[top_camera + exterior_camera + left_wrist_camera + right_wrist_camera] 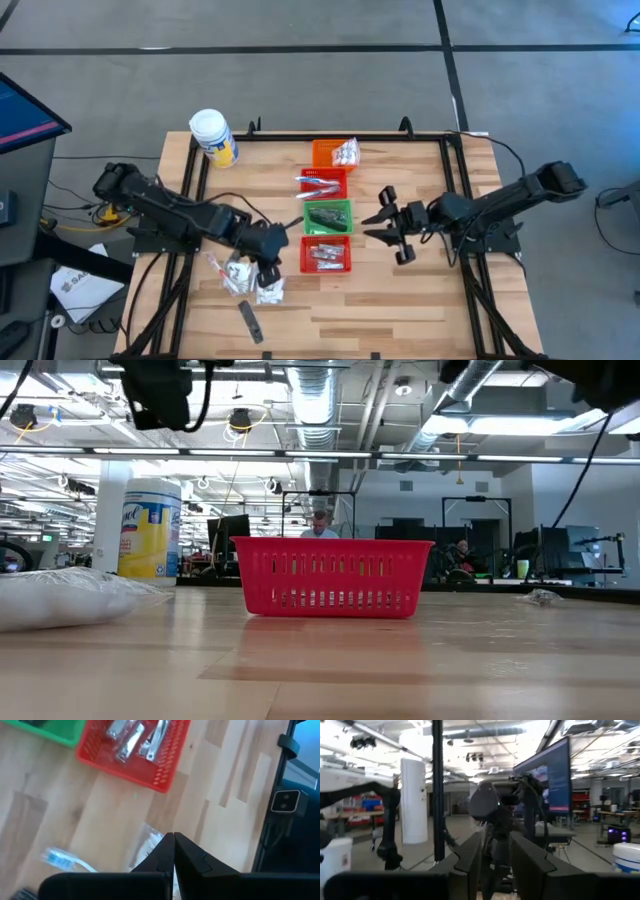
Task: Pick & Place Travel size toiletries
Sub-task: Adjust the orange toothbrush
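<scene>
Bare planks take up most of the table [400, 310], with open room along the near edge and across its right half.

At the far left corner stands a white jar with a yellow label [213, 137], close to the table's edge. Nearer the front, a small heap of clear sachets [240, 275] with white filling lies on the wood, with a pink toothbrush [214, 264] just beside it and a dark flat strip [249, 321] apart toward the near edge. The left gripper [267, 270] hangs low over this heap with its jaws pressed together; whether they pinch a sachet cannot be told.

Down the middle runs a column of four mesh baskets: an orange basket [322, 151] holding sachets, a red basket with toothbrushes [324, 183], a green basket [328, 215] with dark pieces, and a second red basket [326, 253] with small silvery nail clippers [131, 739] (the left wrist view shows these most clearly).

Right of the column the right gripper [392, 226] waits above bare wood, jaws partly apart and holding nothing.

The low view shows the room behind, with a person [320, 524] seated beyond the nearest red basket; only the left wrist view shows a sachet just ahead of the closed fingertips [173, 840].
</scene>
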Robot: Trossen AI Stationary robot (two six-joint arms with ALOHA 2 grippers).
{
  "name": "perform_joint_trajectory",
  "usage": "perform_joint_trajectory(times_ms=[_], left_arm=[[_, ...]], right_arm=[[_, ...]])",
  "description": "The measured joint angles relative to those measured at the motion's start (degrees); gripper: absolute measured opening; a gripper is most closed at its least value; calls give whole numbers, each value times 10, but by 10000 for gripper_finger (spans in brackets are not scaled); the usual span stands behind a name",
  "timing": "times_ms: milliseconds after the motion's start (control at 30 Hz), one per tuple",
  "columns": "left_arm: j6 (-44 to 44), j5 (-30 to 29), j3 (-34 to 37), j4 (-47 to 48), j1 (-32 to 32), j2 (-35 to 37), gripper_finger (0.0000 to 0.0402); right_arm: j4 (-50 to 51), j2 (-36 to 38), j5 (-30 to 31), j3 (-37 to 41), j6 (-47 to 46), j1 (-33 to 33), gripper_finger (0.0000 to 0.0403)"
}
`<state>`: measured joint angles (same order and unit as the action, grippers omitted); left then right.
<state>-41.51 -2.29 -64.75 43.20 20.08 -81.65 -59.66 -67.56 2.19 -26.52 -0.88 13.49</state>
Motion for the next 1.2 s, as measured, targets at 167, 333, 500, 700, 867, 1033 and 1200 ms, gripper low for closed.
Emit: perform_joint_trajectory(times_ms=[167, 333, 500, 700, 867, 1033, 1200], left_arm=[[-46, -23, 0, 0, 40, 0, 2], [-98, -41, 0, 0, 79, 0, 2], [-148, -61, 0, 1, 117, 0, 2], [-210, -89, 0, 1, 160, 0, 2], [-264, -119, -1, 3, 197, 0, 2], [-319, -154, -1, 5, 234, 0, 2], [-375, -192, -1, 18, 269, 0, 1]], right_arm=[[43, -33, -36, -52, 13, -10, 92], [57, -72, -73, -93, 15, -26, 92], [59, -112, -117, -129, 15, -44, 92], [58, -162, -173, -176, 7, -61, 92], [58, -204, -214, -217, -6, -73, 92], [59, -238, -239, -250, -7, -81, 92], [62, -265, -268, -283, -20, -88, 92]])
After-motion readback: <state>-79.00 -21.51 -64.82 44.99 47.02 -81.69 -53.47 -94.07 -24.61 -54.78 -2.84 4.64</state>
